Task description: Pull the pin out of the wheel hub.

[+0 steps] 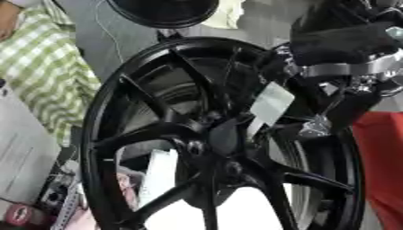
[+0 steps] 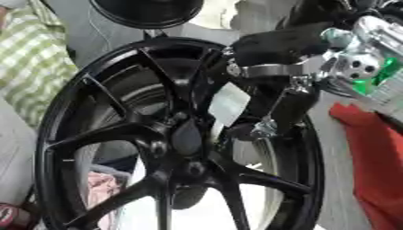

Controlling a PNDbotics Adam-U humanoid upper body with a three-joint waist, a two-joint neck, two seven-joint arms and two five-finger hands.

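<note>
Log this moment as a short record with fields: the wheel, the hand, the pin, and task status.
wheel: black spoked wheel hub fills the view, lying flat
hand: right hand reaches in from upper right over the spokes, beside the hub centre
fingers: cannot tell if open or curled
pin: cannot be made out
left hand: not in view
background: red cloth at right, person in checked shirt at left
status: pin removal cannot be confirmed
</note>
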